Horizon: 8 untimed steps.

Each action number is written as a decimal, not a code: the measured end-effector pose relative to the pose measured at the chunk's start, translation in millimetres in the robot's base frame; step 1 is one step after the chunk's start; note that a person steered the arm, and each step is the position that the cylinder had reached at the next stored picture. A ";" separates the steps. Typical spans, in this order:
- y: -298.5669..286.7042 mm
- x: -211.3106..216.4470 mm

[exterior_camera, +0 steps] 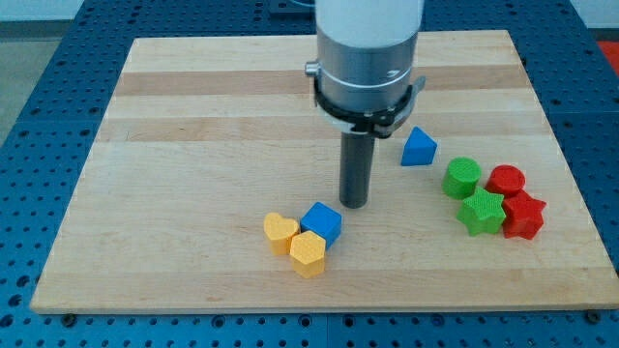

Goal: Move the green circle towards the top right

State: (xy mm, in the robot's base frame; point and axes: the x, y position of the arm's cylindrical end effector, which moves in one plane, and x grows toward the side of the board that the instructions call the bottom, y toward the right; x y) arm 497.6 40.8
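Nearest the camera, at the lower middle of the frame, the yellow hexagon [308,254] sits touching a yellow heart [280,232] on its left and a blue cube [322,222] above it. My tip [354,203] rests on the wooden board [193,145] just above and right of the blue cube, apart from it. There is no claw on this arm to open or close, only the rod, and it touches no block.

The green circle [462,178] lies at the right of the frame, well apart from my tip. It touches or nearly touches a red circle [506,181] on its right and a green star [482,212] below it; a red star [524,216] sits at the lower right of that cluster. A blue triangle [418,148] stands up and left of the green circle.

The main risk, as I judge it, is the crowding: a push toward the upper right from the circle's lower-left side could drag the green star or shove the red circle along with it. Sweeping across carelessly could also clip the blue triangle.

Being round, the green circle has no long axis or heading in plan; it stands flat face up.
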 end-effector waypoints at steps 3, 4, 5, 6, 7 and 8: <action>76.7 -45.7; 80.9 -58.8; 102.8 -63.9; 122.1 -75.9; 118.9 -86.6; 101.2 -93.6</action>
State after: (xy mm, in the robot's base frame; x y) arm 403.9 142.0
